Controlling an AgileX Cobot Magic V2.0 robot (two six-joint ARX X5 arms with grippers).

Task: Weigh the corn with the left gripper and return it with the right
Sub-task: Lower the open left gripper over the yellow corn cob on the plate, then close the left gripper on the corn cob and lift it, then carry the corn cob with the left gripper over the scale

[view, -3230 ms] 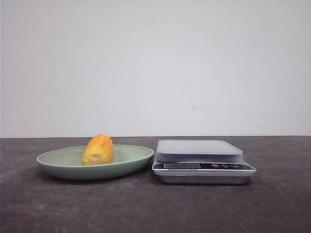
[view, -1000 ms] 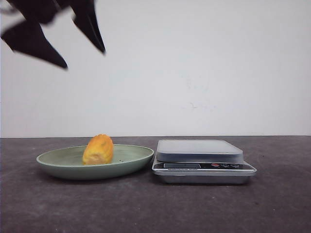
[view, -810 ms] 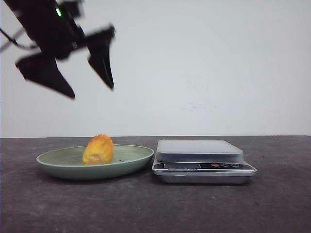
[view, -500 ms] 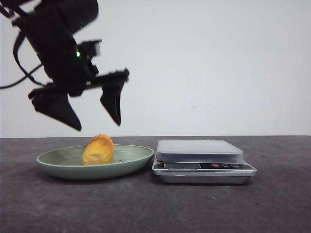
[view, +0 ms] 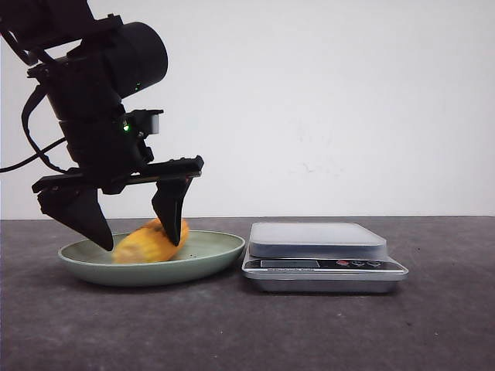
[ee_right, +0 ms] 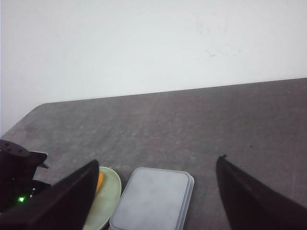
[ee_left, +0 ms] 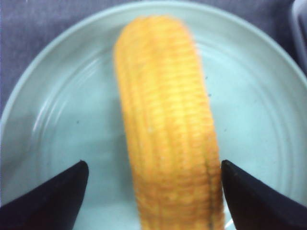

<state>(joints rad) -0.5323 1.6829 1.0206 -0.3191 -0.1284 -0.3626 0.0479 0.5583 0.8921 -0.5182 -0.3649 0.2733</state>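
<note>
The corn (view: pixel 147 246) lies in the pale green plate (view: pixel 213 251) at the left. My left gripper (view: pixel 138 243) is down in the plate, open, with one finger on each side of the cob. In the left wrist view the corn (ee_left: pixel 163 115) runs between the fingers of the left gripper (ee_left: pixel 152 165); one fingertip (ee_left: pixel 240 191) touches its side, the other (ee_left: pixel 62 191) stands apart. My right gripper (ee_right: pixel 157 160) is open and empty high above the table, and is out of the front view. A sliver of the corn (ee_right: pixel 100 182) shows there.
A silver kitchen scale (view: pixel 317 241) with a flat grey platform stands just right of the plate; it also shows in the right wrist view (ee_right: pixel 153 199) beside the plate (ee_right: pixel 110 191). A white wall rises behind the dark table (view: pixel 309 332).
My left gripper came in from the upper left and dropped down around the corn. The corn has shifted and turned a little to the left in the plate.
</note>
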